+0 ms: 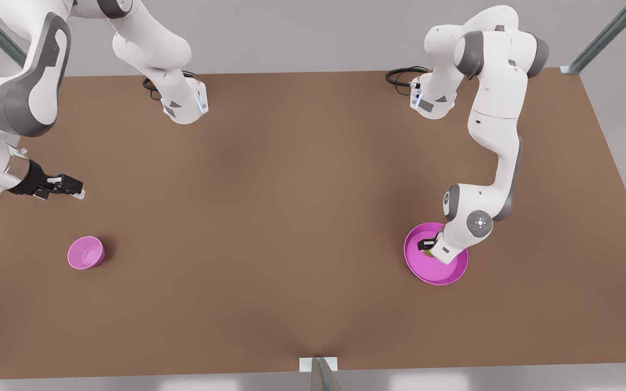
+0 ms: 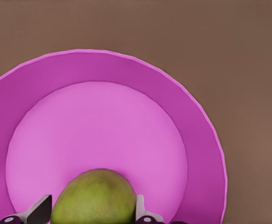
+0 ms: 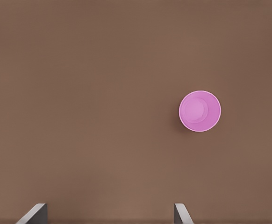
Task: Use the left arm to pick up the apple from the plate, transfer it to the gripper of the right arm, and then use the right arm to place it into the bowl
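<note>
**Apple flanked on the plate**

The apple [image 2: 94, 198] sat on the plate [image 1: 420, 266], near the table's [image 1: 291, 217] front edge toward the front view's right. Left gripper [image 1: 429, 244] was down over it, fingers [image 2: 40, 210] beside each flank; contact unclear. Right gripper [image 1: 68, 187] hung open, empty, above the table, the bowl [image 1: 86, 253] nearer the front edge.

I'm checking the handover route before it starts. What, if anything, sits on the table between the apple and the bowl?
Nothing visible does. The left gripper straddles the apple on the plate at the front view's right. The bowl sits far to the left, bare table between. The right gripper waits open above the bowl's side.
</note>
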### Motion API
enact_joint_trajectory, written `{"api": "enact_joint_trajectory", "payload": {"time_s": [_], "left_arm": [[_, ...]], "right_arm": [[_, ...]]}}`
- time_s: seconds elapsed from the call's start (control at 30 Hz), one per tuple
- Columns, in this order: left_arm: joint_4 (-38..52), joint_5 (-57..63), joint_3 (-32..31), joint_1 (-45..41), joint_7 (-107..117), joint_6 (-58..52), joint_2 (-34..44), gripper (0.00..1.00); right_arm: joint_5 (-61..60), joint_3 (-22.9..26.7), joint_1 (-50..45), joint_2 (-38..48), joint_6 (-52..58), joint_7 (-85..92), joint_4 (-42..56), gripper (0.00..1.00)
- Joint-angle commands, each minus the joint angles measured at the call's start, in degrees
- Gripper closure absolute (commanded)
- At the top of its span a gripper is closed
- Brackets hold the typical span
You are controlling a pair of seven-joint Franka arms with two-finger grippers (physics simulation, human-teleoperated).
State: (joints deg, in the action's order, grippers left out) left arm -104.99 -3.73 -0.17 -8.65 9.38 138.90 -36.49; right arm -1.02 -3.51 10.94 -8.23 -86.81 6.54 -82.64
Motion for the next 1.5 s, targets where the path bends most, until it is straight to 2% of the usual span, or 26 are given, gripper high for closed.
{"api": "enact_joint_trajectory", "payload": {"time_s": [0.0,0.13,0.37,0.43,0.47,0.5,0.53,0.6,0.67,0.73,0.77,0.87,1.0,1.07,1.17,1.23,1.37,1.47], "left_arm": [[0.04,0.12,0.00,0.04,0.81,0.58,-0.07,0.13],[0.04,0.12,0.00,0.04,0.81,0.85,-0.16,0.23],[0.22,-0.49,-0.71,0.39,-0.33,1.55,-1.48,0.27],[0.66,-0.67,-0.88,0.22,-0.24,1.11,0.10,0.28],[2.76,-1.36,-1.06,0.22,-0.07,-2.47,1.24,0.29],[5.39,-5.91,-1.06,0.30,0.11,-6.95,1.77,0.29],[8.56,-16.01,-0.97,0.57,2.82,-14.24,3.35,0.30],[14.36,-28.34,-1.93,-0.31,27.24,-24.63,5.99,0.30],[20.34,-40.12,-8.26,-0.31,56.69,-25.34,5.73,0.30],[21.58,-50.39,-10.99,-0.57,64.35,-24.82,5.29,0.30],[21.66,-56.73,-10.99,-1.01,65.15,-23.68,4.93,0.30],[25.70,-65.69,-11.60,-6.37,69.45,-12.61,1.43,0.30],[31.95,-79.06,-13.54,-8.13,69.54,-11.81,-6.31,0.30],[38.27,-82.49,-14.50,-8.22,69.45,-11.72,-10.97,0.30],[46.53,-86.01,-16.53,-8.04,67.96,-10.93,-17.30,0.30],[47.86,-86.71,-20.92,-8.48,64.27,-8.12,-19.94,0.30],[49.97,-86.71,-21.36,-14.20,62.34,-6.10,-23.28,0.30],[49.97,-86.71,-21.45,-14.37,60.40,-6.10,-23.45,0.31]], "right_arm": [[-0.04,0.00,-0.04,0.06,0.07,1.28,0.03,0.00],[-0.04,0.00,-0.04,0.06,0.07,1.28,0.03,0.00],[-0.04,0.00,-0.04,0.06,0.07,1.28,0.03,0.00],[-0.04,0.00,-0.04,0.06,0.07,1.28,0.03,0.00],[-0.04,0.00,-0.04,0.06,0.07,1.28,0.03,0.00],[-0.04,0.00,-0.04,0.06,0.07,1.28,0.03,0.00],[-0.04,0.00,-0.04,0.06,0.07,1.28,0.03,0.00],[-0.04,0.00,-0.04,0.06,0.07,1.28,0.03,0.00],[-0.21,-0.35,-0.30,0.06,-0.46,0.93,0.03,0.00],[-1.09,-1.23,-0.66,-0.03,-0.99,0.49,0.12,0.00],[-8.64,-1.32,-0.30,-0.99,-0.99,0.66,0.12,0.00],[-20.93,-1.32,-0.48,-3.27,-1.78,0.49,0.03,0.00],[-52.58,-1.32,-0.39,-12.06,-3.01,1.19,0.03,0.00],[-61.56,-1.59,-1.71,-16.28,-2.92,9.71,0.03,0.00],[-68.23,-3.43,-2.50,-21.38,-2.66,15.78,0.12,0.00],[-77.64,-4.57,-4.08,-25.43,-3.45,19.03,0.47,0.00],[-79.49,-5.10,-11.73,-25.43,-13.73,19.12,0.55,0.00],[-80.63,-5.10,-16.38,-28.24,-21.02,19.12,2.39,0.00]]}}
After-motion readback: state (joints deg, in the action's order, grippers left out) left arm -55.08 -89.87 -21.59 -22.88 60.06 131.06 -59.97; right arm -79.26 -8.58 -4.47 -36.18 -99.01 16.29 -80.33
